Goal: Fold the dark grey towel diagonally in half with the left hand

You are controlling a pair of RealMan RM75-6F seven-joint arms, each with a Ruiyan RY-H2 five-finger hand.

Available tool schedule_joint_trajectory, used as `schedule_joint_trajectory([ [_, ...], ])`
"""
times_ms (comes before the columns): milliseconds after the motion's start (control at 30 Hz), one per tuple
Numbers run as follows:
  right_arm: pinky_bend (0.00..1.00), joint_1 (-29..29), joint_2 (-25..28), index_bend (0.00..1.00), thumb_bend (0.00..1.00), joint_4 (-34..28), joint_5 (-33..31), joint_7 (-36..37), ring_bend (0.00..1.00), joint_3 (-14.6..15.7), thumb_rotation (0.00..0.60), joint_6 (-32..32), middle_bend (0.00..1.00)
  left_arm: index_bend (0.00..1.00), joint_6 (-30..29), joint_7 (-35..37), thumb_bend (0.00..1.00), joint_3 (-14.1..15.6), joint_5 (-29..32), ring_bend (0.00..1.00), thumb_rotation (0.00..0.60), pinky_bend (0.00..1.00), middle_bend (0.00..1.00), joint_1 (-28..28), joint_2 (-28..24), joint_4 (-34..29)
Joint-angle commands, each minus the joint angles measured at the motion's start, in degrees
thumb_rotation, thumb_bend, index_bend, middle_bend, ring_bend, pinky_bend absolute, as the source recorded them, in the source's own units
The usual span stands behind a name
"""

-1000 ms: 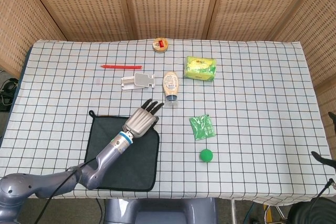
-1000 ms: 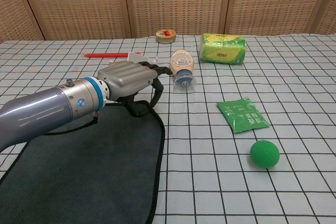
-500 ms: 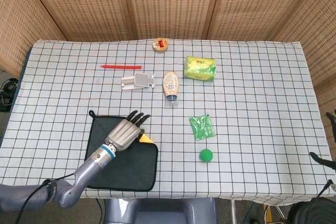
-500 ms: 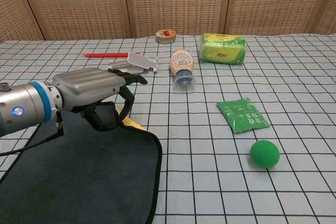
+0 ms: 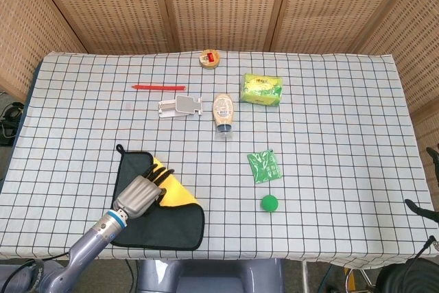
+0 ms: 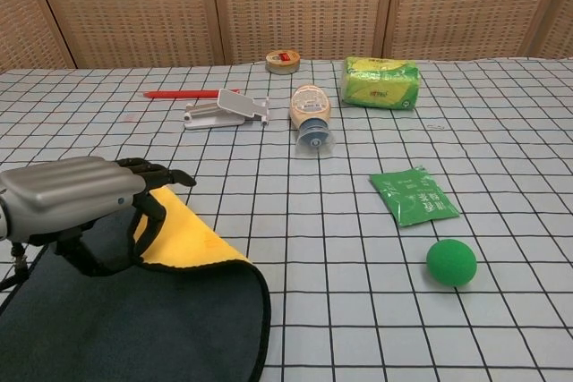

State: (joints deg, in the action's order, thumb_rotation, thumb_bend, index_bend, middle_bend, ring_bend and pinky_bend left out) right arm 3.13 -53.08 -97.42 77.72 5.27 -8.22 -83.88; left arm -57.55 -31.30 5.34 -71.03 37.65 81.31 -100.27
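The dark grey towel point(image 5: 168, 227) lies at the table's front left, its far right corner lifted and turned back so the yellow underside point(image 5: 175, 194) shows. My left hand point(image 5: 140, 195) grips that corner from above, fingers curled around the fabric. In the chest view the left hand point(image 6: 75, 196) is at the left edge, with the yellow flap point(image 6: 184, 237) draped below it over the dark grey towel point(image 6: 152, 328). Of my right hand point(image 5: 425, 208), only dark tips show past the table's right edge.
A green ball point(image 5: 269, 203) and a green sachet point(image 5: 264, 167) lie right of the towel. Further back are a lying bottle point(image 5: 223, 112), a white stapler-like tool point(image 5: 180, 106), a red pen point(image 5: 158, 88), a yellow-green packet point(image 5: 262, 89) and a tape roll point(image 5: 210, 58).
My left hand has drawn back toward the front left, taking the towel's far right corner with it. The corner has peeled over, exposing more yellow underside.
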Motion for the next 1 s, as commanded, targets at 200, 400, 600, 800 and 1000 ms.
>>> schedule_joint_trajectory([
  [200, 0.0, 0.0, 0.2, 0.04, 0.0, -0.1, 0.3, 0.4, 0.0, 0.1, 0.6, -0.1, 0.0, 0.62, -2.8, 1.9, 0.47, 4.6, -5.1, 0.0, 0.6, 0.0, 0.0, -3.9, -3.2, -1.2],
  [400, 0.0, -0.2, 0.3, 0.04, 0.0, -0.2, 0.5, 0.6, 0.0, 0.1, 0.6, -0.3, 0.0, 0.62, -4.0, 3.3, 0.47, 6.8, -8.1, 0.0, 0.6, 0.0, 0.0, -6.0, -5.2, -1.6],
  [600, 0.0, -0.2, 0.3, 0.04, 0.0, -0.3, 0.7, 0.6, 0.0, 0.1, 0.6, -0.5, 0.0, 0.62, -4.7, 4.7, 0.47, 8.5, -10.6, 0.0, 0.6, 0.0, 0.0, -7.7, -6.7, -1.3],
  [800, 0.0, -0.3, 0.4, 0.04, 0.0, -0.4, 0.8, 0.6, 0.0, 0.2, 0.6, -0.5, 0.0, 0.62, -4.5, 5.8, 0.47, 10.1, -13.1, 0.0, 0.6, 0.0, 0.0, -9.1, -8.1, -0.3],
  [1000, 0.0, -0.3, 0.4, 0.03, 0.0, -0.5, 0.9, 0.5, 0.0, 0.2, 0.6, -0.6, 0.0, 0.62, -4.3, 6.3, 0.47, 10.7, -14.5, 0.0, 0.6, 0.0, 0.0, -10.0, -8.9, 0.7],
])
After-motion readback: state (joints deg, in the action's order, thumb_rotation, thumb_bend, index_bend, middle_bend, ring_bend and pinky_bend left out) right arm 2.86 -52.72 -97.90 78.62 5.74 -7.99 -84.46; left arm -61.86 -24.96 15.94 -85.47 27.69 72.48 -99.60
